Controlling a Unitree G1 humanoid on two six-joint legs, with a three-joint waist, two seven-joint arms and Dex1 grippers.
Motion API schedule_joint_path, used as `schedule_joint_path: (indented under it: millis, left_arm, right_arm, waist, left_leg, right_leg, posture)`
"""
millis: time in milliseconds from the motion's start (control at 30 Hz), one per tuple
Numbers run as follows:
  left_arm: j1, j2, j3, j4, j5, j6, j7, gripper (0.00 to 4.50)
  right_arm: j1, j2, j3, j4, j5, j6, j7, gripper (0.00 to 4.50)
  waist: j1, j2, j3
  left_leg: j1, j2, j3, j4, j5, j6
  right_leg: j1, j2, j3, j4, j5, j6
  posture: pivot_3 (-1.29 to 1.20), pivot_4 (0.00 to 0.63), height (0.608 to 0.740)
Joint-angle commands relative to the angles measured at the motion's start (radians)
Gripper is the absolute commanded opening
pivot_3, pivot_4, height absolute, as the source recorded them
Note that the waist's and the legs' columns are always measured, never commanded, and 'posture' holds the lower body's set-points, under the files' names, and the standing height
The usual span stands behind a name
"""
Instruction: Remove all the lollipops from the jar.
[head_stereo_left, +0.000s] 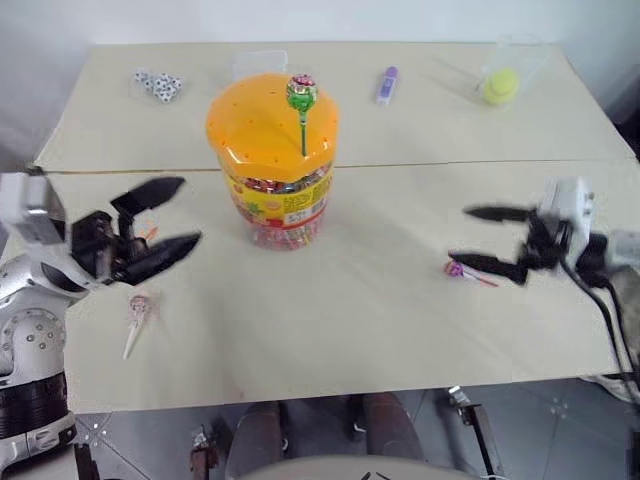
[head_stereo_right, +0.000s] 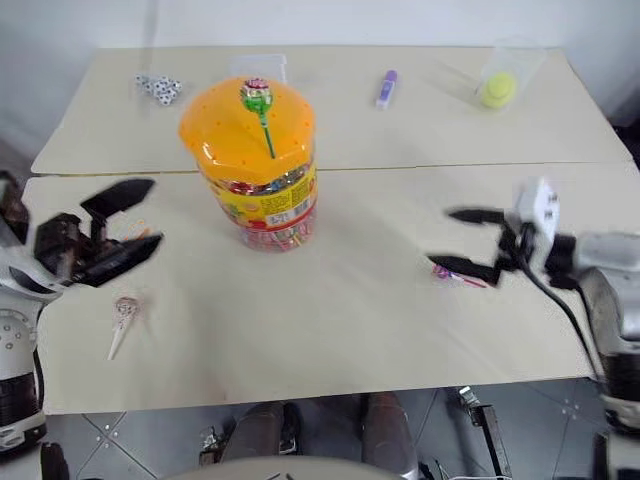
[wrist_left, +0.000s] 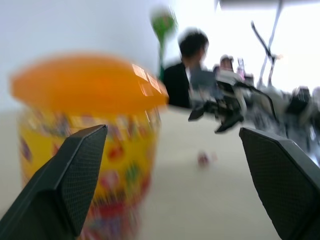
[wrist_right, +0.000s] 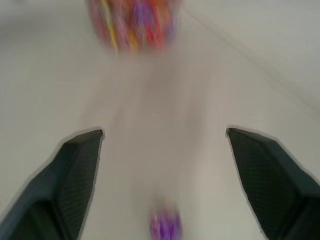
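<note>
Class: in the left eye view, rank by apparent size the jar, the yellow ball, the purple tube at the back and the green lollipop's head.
1. The jar, by far.
2. The yellow ball.
3. The green lollipop head and the purple tube look alike; the lollipop sits nearer the camera, so I won't rank them.

orange-stick lollipop (head_stereo_left: 148, 232) behind left hand (head_stereo_left: 178, 214)

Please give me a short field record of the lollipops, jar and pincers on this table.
jar: upright, orange lid on
green lollipop: stuck in lid
purple lollipop: on table by right pincer
white lollipop: on table near left pincer
orange lollipop: partly hidden behind left pincer
left pincer: open, empty
right pincer: open, empty
</note>
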Motion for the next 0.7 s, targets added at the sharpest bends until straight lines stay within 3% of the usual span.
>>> schedule_joint_path:
  millis: [33,200,400,500,700]
  left_arm:
    - [-0.001,-0.013,0.059,-0.007,-0.066,0.022,0.055,4.5]
    - [-0.024,-0.03,0.042,0.011,-0.055,0.015,0.063,4.5]
    - [-0.017,-0.042,0.015,0.0,-0.035,0.005,0.058,4.5]
    - [-0.009,-0.05,0.011,-0.009,-0.03,0.001,0.06,4.5]
    - [-0.023,-0.065,0.026,-0.025,-0.056,-0.001,0.086,4.5]
  right_arm:
    - [-0.128,0.121,0.022,-0.124,0.108,0.069,-0.134,4.06]
    - [-0.316,0.307,0.165,-0.079,0.012,0.059,-0.228,4.06]
    - [-0.39,0.372,0.267,0.004,-0.087,0.034,-0.205,4.06]
    - [-0.413,0.402,0.276,0.038,-0.108,0.044,-0.219,3.5]
    - [-0.427,0.424,0.265,0.061,-0.123,0.043,-0.223,1.45]
  waist:
    - [0.006,0.0,0.0]
    - [0.025,0.0,0.0]
    - [0.032,0.0,0.0]
    - [0.026,0.0,0.0]
    - [0.006,0.0,0.0]
  left_leg:
    - [0.0,0.0,-0.001,0.0,0.0,0.0]
    - [-0.005,-0.002,0.0,0.004,-0.001,0.0]
    - [-0.006,-0.003,-0.001,0.005,-0.002,0.001]
    - [-0.005,-0.002,0.0,0.005,-0.002,0.001]
    - [-0.005,-0.001,0.0,0.004,-0.001,0.0]
  right_leg:
    - [0.0,0.0,-0.001,0.001,0.0,0.0]
    - [0.0,-0.001,-0.005,0.001,0.0,0.0]
    - [0.001,-0.001,-0.007,0.001,0.0,0.0]
    - [0.001,-0.001,-0.006,0.001,0.0,0.0]
    - [0.001,0.0,-0.006,0.001,0.0,0.0]
  posture:
    - [0.0,0.15,0.74]
    - [0.0,0.15,0.74]
    - [0.0,0.15,0.74]
    - [0.0,0.15,0.74]
    - [0.0,0.15,0.74]
